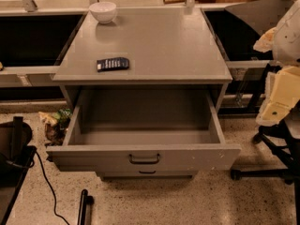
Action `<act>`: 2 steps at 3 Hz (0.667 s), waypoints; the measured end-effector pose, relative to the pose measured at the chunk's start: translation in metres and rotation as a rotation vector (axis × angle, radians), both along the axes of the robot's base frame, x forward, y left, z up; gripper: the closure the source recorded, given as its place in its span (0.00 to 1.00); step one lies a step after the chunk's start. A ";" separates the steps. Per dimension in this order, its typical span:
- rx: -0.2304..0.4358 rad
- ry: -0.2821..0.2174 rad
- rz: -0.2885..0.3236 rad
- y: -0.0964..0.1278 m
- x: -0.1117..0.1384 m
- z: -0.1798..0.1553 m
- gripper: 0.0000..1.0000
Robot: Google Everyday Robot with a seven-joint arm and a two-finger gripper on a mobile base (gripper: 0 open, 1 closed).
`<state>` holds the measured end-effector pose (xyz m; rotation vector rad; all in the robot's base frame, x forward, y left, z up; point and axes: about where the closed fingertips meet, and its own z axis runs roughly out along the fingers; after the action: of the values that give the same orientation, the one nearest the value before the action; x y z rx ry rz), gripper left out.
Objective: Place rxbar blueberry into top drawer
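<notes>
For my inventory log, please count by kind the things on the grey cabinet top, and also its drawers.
rxbar blueberry: 1
white bowl: 1
drawers: 2, the top drawer pulled open, the lower drawer shut
Total: 4
The gripper is at the right edge, apart from the cabinet.

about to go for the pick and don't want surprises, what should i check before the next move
1. top drawer pulled open: ok.
2. Nothing visible lying inside the drawer: ok.
3. rxbar blueberry flat on the cabinet top, near its front left: ok.
4. white bowl well apart from the bar, at the back: ok.
5. gripper over the bar: not ok, it is at the right edge, beside the cabinet.
6. Gripper ready to grasp: ok, it is open and empty.
</notes>
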<state>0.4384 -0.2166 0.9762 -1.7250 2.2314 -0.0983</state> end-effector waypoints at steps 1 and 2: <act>0.002 -0.008 0.006 0.002 0.004 0.002 0.00; 0.022 -0.026 0.057 0.019 0.043 0.002 0.00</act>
<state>0.4818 -0.1973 0.9787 -1.7641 2.1549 -0.0830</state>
